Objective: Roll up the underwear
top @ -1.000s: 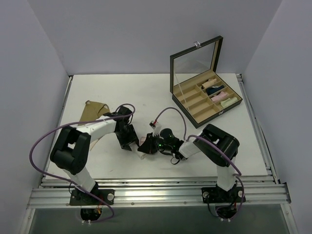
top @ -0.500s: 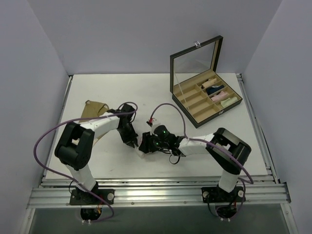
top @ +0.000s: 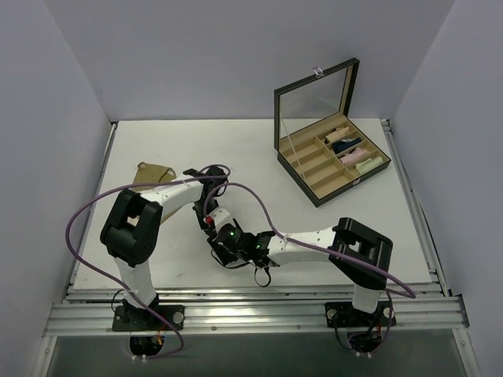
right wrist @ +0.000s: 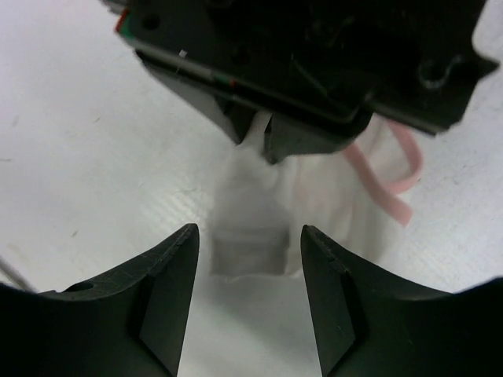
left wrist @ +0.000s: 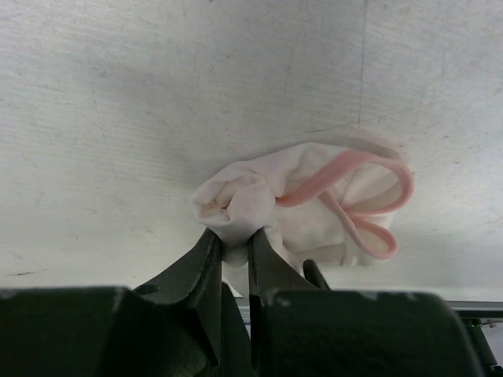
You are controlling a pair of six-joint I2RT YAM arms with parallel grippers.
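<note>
Left wrist: underwear (left wrist: 308, 223) in end effector (left wrist: 233, 239)

A white table (top: 236, 149) sits between pale walls (top: 236, 55), with a metal rail (top: 251, 310) along its near edge. On the far right of the table stands a dark box (top: 354, 183), set at an angle, its glazed lid (top: 314, 98) open and upright. Inside, tan dividers form two rows of compartments. The right row holds small cloth rolls: what looks like a beige one (top: 338, 133) farthest, then navy (top: 346, 144), pink (top: 351, 155) and mint-green (top: 369, 164) nearest.
</note>
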